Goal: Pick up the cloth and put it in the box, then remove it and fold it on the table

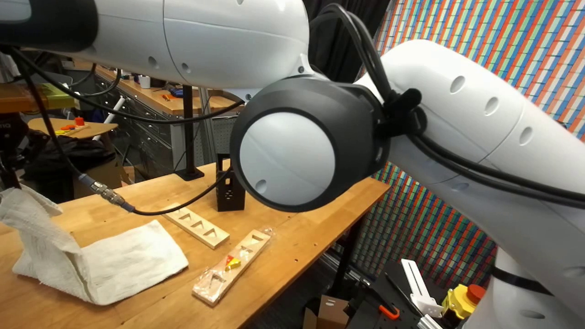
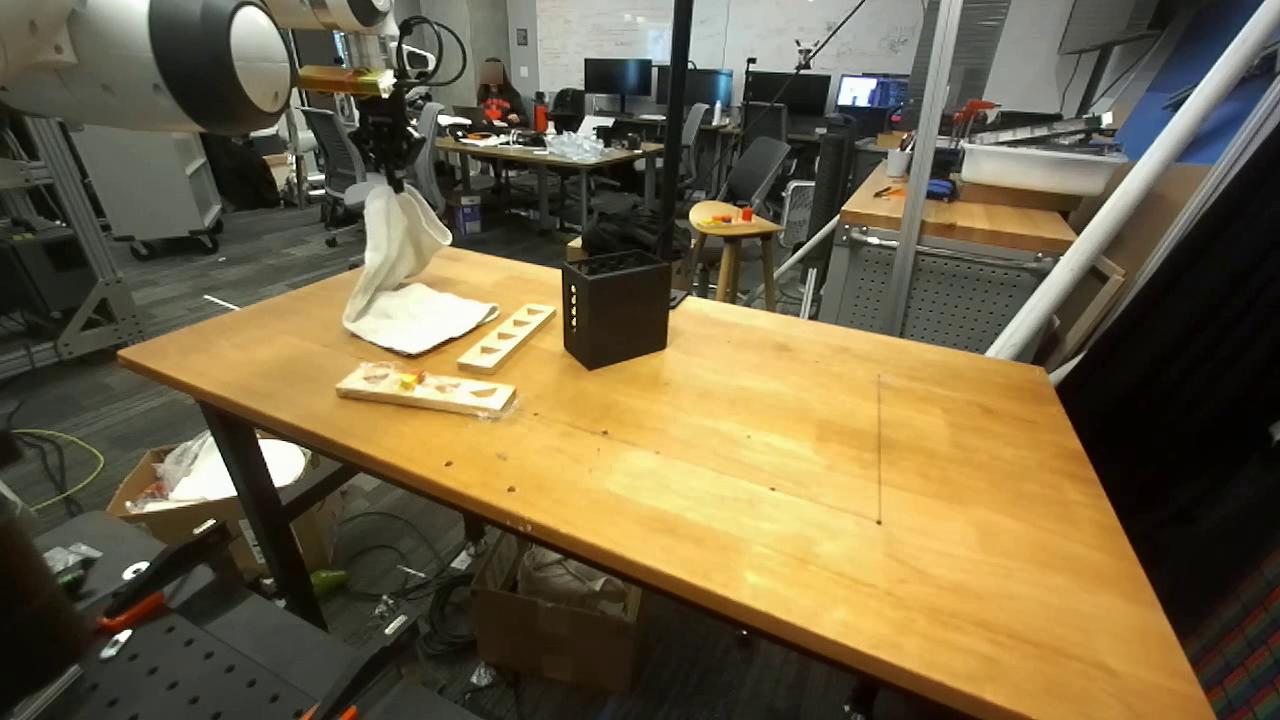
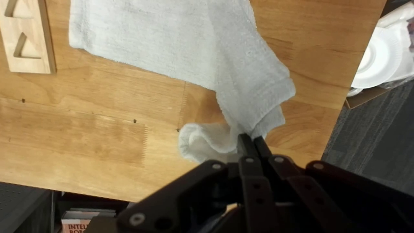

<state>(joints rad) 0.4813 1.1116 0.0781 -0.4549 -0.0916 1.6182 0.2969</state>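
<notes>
The cloth (image 2: 418, 320) is lying outside the box (image 2: 615, 312), partly flat on the table (image 2: 800, 450) and partly hanging from the gripper (image 3: 252, 139). In an exterior view the box is standing at three o'clock from the cloth, with a slotted wooden board (image 2: 507, 338) lying between them. I am judging this to be the folding step, since one part is resting flat while another is being held up; the first pick-up would be looking much the same, so I am leaving that unsettled. For a fold, the next move is calling for carrying the raised part toward eleven o'clock in the wrist view, laying it over the flat part and letting go. The gripper is pinching a gathered bit of the cloth, its tips standing almost together, with a loose loop curling out at nine o'clock and the rest trailing toward eleven.
</notes>
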